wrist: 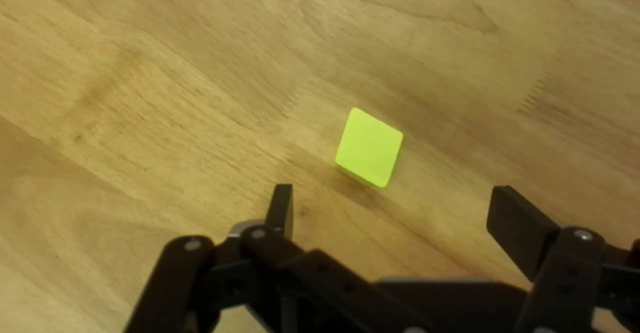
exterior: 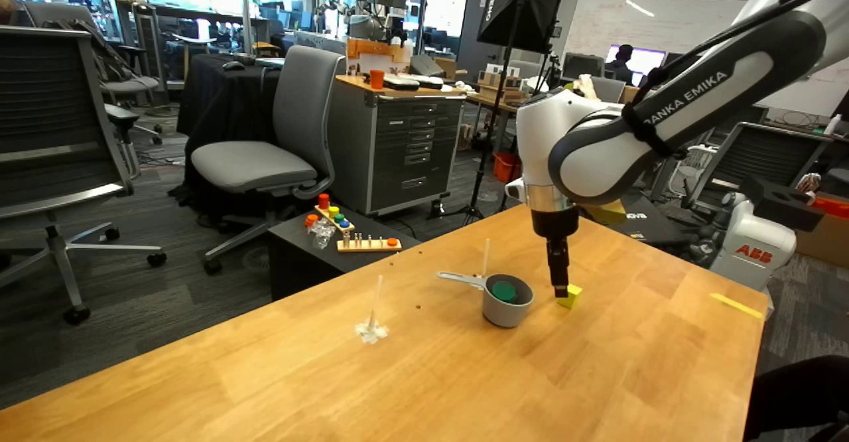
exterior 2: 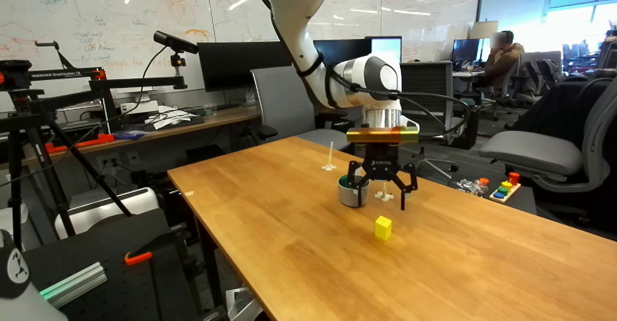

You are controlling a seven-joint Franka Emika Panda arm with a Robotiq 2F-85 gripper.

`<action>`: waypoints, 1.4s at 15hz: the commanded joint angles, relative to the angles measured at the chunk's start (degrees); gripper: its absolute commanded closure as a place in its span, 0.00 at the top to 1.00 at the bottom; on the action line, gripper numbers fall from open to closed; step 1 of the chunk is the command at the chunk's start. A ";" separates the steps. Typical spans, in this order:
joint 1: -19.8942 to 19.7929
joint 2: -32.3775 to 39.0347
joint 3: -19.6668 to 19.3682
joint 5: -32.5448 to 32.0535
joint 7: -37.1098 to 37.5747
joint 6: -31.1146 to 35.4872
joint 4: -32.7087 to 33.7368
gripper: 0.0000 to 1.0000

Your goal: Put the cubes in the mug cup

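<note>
Both exterior views: yellow cube (exterior 2: 383, 228) on wooden table (exterior 2: 299, 263), chairs (exterior 2: 285, 100), whiteboard (exterior 2: 115, 22) beyond.

My far end is part robotics lab, part office. An ABB arm (exterior: 757, 246) stands beside the desk (exterior: 371, 389); past the desk I see drawers (exterior: 414, 147) and a softbox (exterior: 521, 10), in an exterior view monitors (exterior 2: 241, 65) and a scrawled whiteboard (exterior 2: 127, 24), and chairs (exterior: 308, 103) past it in both exterior views.

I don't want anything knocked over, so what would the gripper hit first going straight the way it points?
Probably the tabletop. The gripper points down, open wider than the yellow cube, and looks likely to straddle it or come down just beside it, though depth is unclear.
</note>
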 commanded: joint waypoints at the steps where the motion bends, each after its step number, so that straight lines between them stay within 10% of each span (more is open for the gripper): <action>1: -0.09 0.96 -0.76 3.26 8.30 1.62 1.41 0.99; 14: 0.90 2.90 -6.05 8.30 33.05 3.70 0.23 1.00; 15: 0.96 3.00 -6.16 8.31 33.63 3.82 0.28 0.75; 21: 0.26 3.19 -6.37 9.31 35.28 3.27 0.53 0.34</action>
